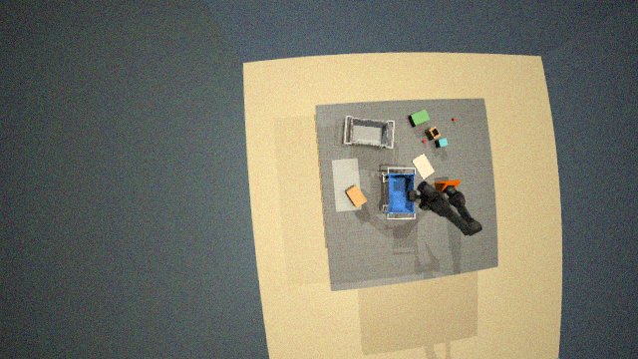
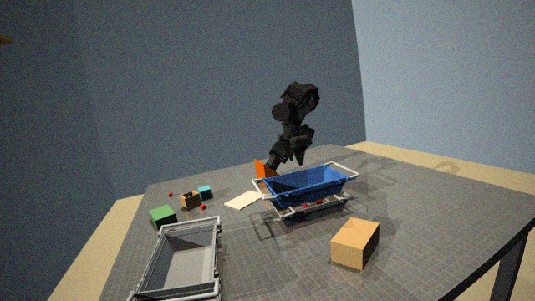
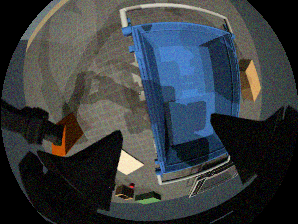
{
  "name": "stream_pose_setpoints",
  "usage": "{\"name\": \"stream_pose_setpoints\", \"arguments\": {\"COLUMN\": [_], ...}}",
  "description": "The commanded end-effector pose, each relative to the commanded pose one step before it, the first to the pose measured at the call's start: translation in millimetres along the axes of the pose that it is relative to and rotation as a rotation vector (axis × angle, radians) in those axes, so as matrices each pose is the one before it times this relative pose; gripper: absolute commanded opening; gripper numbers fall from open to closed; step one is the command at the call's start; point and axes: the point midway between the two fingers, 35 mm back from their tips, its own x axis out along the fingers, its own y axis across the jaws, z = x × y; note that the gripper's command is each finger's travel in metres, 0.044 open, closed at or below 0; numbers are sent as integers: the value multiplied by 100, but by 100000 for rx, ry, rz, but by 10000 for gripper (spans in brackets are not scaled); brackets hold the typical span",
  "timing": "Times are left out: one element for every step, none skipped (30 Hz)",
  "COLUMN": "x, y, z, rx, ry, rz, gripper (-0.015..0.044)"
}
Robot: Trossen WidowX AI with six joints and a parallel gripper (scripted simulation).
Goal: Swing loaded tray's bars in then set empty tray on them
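The blue tray (image 1: 400,186) (image 2: 313,194) (image 3: 187,65) is empty and rests roughly level above the grey loaded tray (image 1: 384,196) (image 2: 311,210). It has not dropped inside. Its own white bars are swung out over its ends. Red blocks (image 2: 319,201) show in the gap under it in the exterior view. The loaded tray's swung-in bars are mostly hidden under the blue tray. My gripper (image 1: 414,195) (image 2: 296,161) (image 3: 168,127) is wide open and empty, above the blue tray's long side nearer the arm and clear of its rim.
Another empty grey tray (image 1: 369,134) (image 2: 188,263) stands apart. An orange block (image 1: 356,195) (image 2: 355,240), a cream plate (image 1: 424,166) (image 2: 242,200), a green block (image 1: 420,118) (image 2: 163,215) and a cyan block (image 1: 442,143) (image 2: 205,192) lie around. An orange upright piece (image 2: 262,170) is beside the arm.
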Motion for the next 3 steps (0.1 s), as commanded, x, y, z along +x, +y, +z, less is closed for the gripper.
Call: {"name": "stream_pose_setpoints", "arguments": {"x": [-2029,-307,-102], "y": [232,50,17], "z": [-4,11,4], "rx": [-185,29,10], "ry": [808,51,17], "rz": [-540,-102,-34], "gripper": [440,440,440]}}
